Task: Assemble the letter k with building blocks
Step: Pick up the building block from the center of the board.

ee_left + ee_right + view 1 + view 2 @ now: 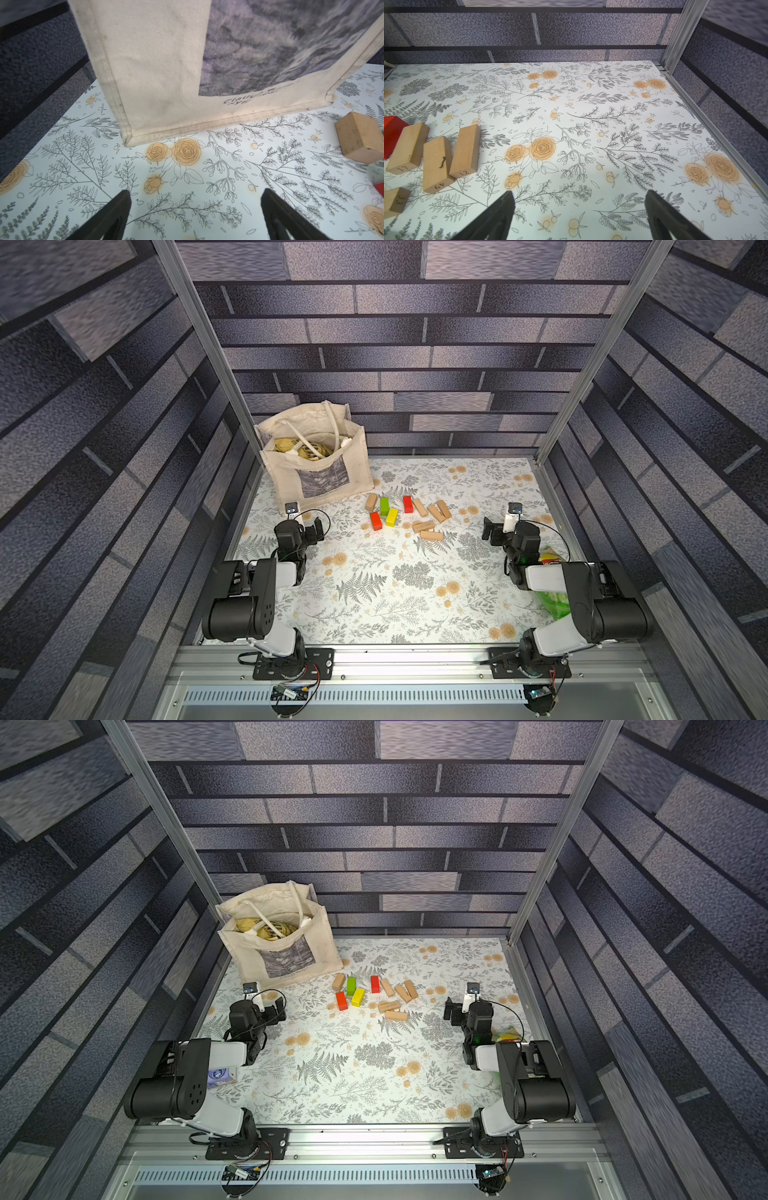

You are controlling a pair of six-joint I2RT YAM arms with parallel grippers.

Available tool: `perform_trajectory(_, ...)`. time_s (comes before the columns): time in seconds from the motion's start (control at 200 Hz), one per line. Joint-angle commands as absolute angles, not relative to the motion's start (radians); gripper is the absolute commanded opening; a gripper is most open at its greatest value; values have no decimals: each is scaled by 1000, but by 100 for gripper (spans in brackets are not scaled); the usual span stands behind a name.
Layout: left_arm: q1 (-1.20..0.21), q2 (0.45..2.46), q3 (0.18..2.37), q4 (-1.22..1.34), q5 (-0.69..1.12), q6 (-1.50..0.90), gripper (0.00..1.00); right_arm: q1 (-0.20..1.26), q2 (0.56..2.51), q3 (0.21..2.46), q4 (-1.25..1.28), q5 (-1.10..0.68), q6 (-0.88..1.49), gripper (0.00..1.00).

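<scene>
Between the spread, empty left gripper [195,197] and right gripper [579,197], building blocks [391,517] lie flat, mostly pointing rearward; painted or plain wood.

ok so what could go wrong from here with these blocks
The three plain blocks beside the red block lie packed side by side; wide jaws taking one may shove its neighbours.
The tote bag stands close by the leftmost plain block; a reach there may snag it.

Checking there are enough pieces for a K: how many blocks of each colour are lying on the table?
Red blocks: 2
Green block: 1
Yellow block: 1
Plain wooden blocks: 6
Total: 10
</scene>
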State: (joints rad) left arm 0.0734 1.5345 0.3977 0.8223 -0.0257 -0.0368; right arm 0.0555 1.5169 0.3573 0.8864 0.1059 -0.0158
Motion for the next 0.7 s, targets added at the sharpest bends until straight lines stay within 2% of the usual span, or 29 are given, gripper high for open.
perform_trajectory(0.0, 78, 1544, 425, 810, -6, -56, 100, 52, 1525, 375, 870, 100, -12, 100)
perform_trajectory(0.321, 75, 1535, 430, 798, -26, -58, 100, 51, 1508, 369, 872, 115, -2, 100)
perform_trajectory(0.441, 40, 1442, 562, 493, -145, -58, 100, 52, 1375, 494, 537, 172, 6, 100)
perform_trajectory(0.696, -122, 1367, 859, -36, -363, -114, 100, 75, 1386, 775, 51, 122, 79, 100)
